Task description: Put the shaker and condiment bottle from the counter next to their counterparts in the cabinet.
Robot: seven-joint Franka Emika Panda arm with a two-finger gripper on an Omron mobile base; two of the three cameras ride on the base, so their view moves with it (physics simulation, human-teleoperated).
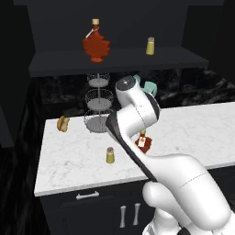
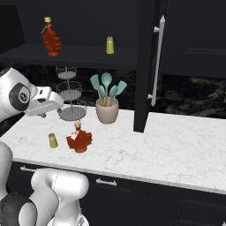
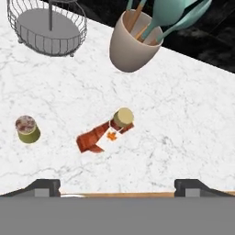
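- The black, open-doored cabinet [image 1: 114,62] was seen above the work surface; on its one wide shelf stood the counterparts, a maple-leaf-shaped red-brown bottle [image 1: 96,43] and an olive-yellow shaker [image 1: 150,46], well apart from each other.
- The white marble counter [image 2: 176,150] was seen to carry both things of the task, so neither transfer was judged to have been made; both lifts and both placements were judged to be left.
- A three-tier wire stand [image 2: 70,95] was seen at the back of the counter, its trays apparently empty.
- A beige utensil crock [image 2: 107,110] was seen beside the stand, with teal spatulas and spoons [image 2: 107,86] held upright in it.
- The condiment bottle [image 3: 104,133] was found upright on the marble, in front of the crock, untouched.
- The counter's shaker [image 3: 27,129] was found standing near the bottle on its stand side, apart from it.
- A small bun-like item [image 1: 63,123] was noted near the counter's far edge.
- The gripper [image 3: 117,184] was seen spread wide and empty, poised above the counter; the shaker was judged to be the first thing aimed at.
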